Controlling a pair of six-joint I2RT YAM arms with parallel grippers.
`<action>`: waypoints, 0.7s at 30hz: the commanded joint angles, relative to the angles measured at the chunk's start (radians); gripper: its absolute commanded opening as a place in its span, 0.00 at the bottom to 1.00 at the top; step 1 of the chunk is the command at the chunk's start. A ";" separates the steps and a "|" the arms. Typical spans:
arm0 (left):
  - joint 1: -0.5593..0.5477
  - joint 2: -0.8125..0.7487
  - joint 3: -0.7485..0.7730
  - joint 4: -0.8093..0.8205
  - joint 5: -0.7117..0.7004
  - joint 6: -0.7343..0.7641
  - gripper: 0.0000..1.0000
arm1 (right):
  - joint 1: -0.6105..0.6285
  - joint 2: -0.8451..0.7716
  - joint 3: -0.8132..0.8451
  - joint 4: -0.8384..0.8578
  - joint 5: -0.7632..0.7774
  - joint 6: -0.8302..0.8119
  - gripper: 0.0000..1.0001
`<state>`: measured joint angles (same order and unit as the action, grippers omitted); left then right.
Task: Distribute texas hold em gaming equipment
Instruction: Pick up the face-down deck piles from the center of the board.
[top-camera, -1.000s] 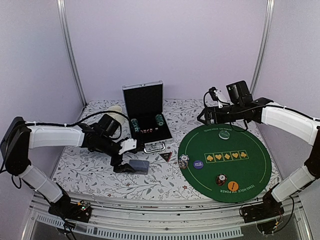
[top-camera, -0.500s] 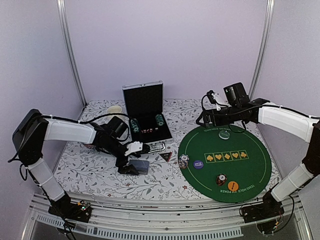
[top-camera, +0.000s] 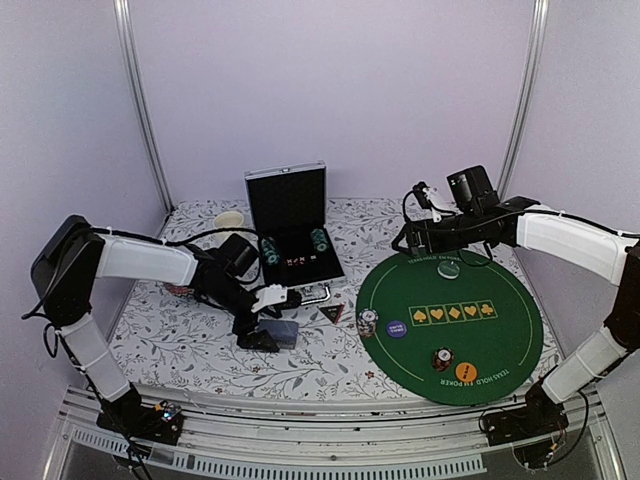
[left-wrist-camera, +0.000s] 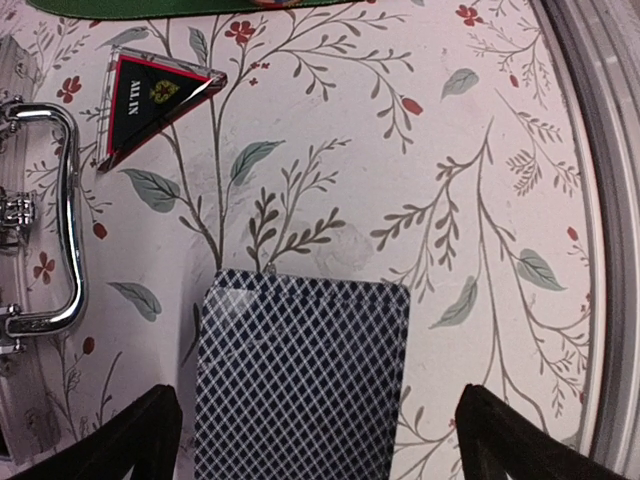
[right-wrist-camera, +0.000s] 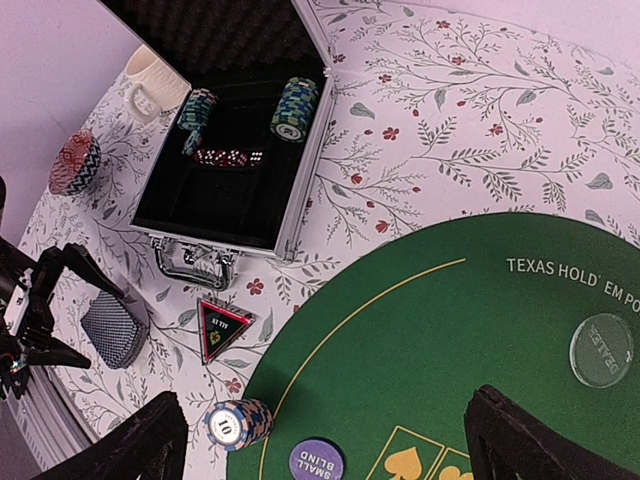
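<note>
my left tool (left-wrist-camera: 322, 445) has swung in, wide open and empty, straddling the card deck (left-wrist-camera: 300, 360). right tool (right-wrist-camera: 325, 440) hangs open, empty. cards go next, i'd judge.

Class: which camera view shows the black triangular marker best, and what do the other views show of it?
Left wrist: the marker is large, its ALL IN lettering readable. Right wrist shows it smaller, lettering unclear. Top external shows only a tiny dark triangle.

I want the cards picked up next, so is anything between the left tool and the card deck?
Nothing visible. The left tool stands open with the card deck between its fingers; the triangular marker and case handle lie apart from it.
</note>
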<state>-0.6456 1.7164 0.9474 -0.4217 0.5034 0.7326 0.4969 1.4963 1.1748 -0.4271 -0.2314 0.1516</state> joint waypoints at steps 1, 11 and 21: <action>-0.002 0.033 0.036 0.000 -0.030 0.012 0.98 | -0.003 -0.001 0.025 -0.014 -0.018 -0.016 0.99; -0.009 0.076 0.036 0.013 -0.058 0.034 0.98 | -0.003 0.001 0.016 -0.020 -0.038 -0.008 0.99; -0.028 0.091 0.007 0.048 -0.163 0.076 0.95 | -0.003 0.007 0.023 -0.022 -0.046 -0.001 0.99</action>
<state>-0.6506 1.7809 0.9585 -0.3855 0.3908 0.7811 0.4973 1.4963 1.1748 -0.4477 -0.2638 0.1455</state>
